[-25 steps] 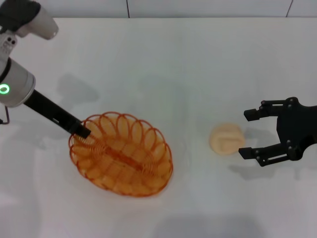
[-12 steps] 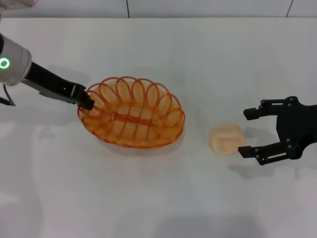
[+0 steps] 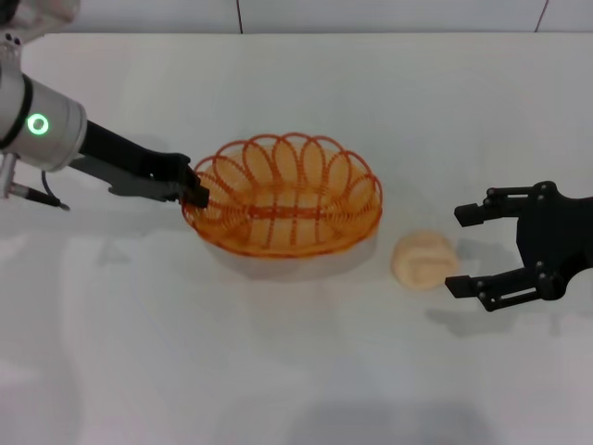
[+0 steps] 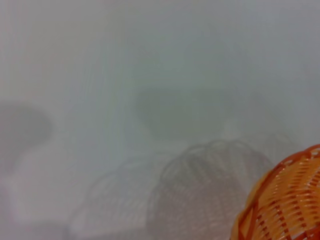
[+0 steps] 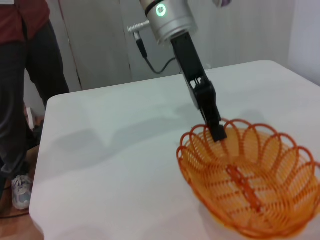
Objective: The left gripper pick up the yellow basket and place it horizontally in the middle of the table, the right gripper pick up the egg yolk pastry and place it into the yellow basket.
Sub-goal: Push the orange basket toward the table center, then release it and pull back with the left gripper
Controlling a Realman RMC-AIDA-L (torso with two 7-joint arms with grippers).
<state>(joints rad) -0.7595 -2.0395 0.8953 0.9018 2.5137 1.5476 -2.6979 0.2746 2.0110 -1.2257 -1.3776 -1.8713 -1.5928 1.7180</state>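
The yellow basket (image 3: 285, 195) is an oval orange-yellow wire basket, lying horizontally near the middle of the table (image 3: 296, 371). My left gripper (image 3: 196, 191) is shut on the basket's left rim. The basket also shows in the right wrist view (image 5: 250, 187), with the left gripper (image 5: 216, 131) clamped on its rim, and in the left wrist view (image 4: 282, 205). The egg yolk pastry (image 3: 424, 260) lies on the table just right of the basket. My right gripper (image 3: 468, 250) is open, right of the pastry and apart from it.
A person in dark trousers (image 5: 22, 90) stands beyond the table's left edge in the right wrist view. A cable (image 3: 32, 197) hangs from the left arm.
My left gripper has carried the basket to the right and away from me, turning it from slanted to horizontal. The right gripper and the pastry have not moved.
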